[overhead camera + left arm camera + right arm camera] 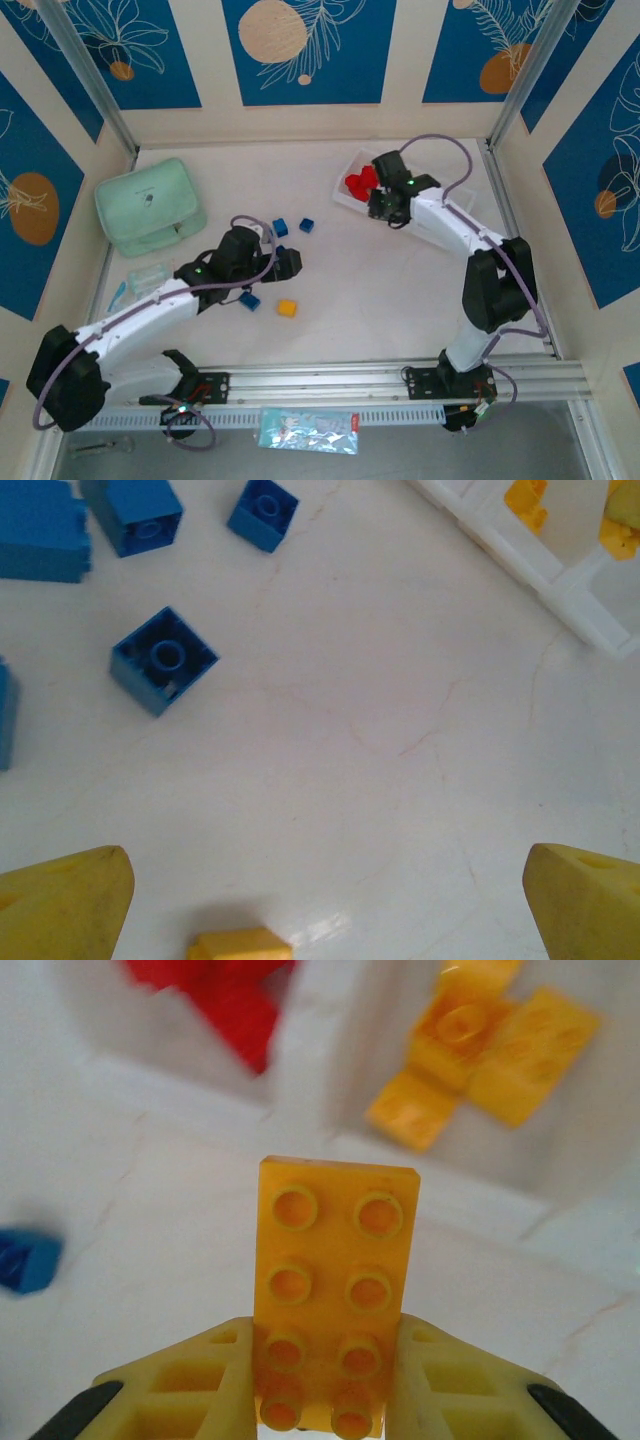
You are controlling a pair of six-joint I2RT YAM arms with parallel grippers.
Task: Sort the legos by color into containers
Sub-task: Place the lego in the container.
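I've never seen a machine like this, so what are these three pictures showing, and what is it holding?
It is a robot with two arms bolted to a table. One picture looks down from above; the other two come from small cameras on each wrist. Blue bricks and one loose yellow brick lie on the table. Red bricks sit in a white tray. The right gripper pinches a long yellow-orange brick. The left gripper is open and holds nothing.
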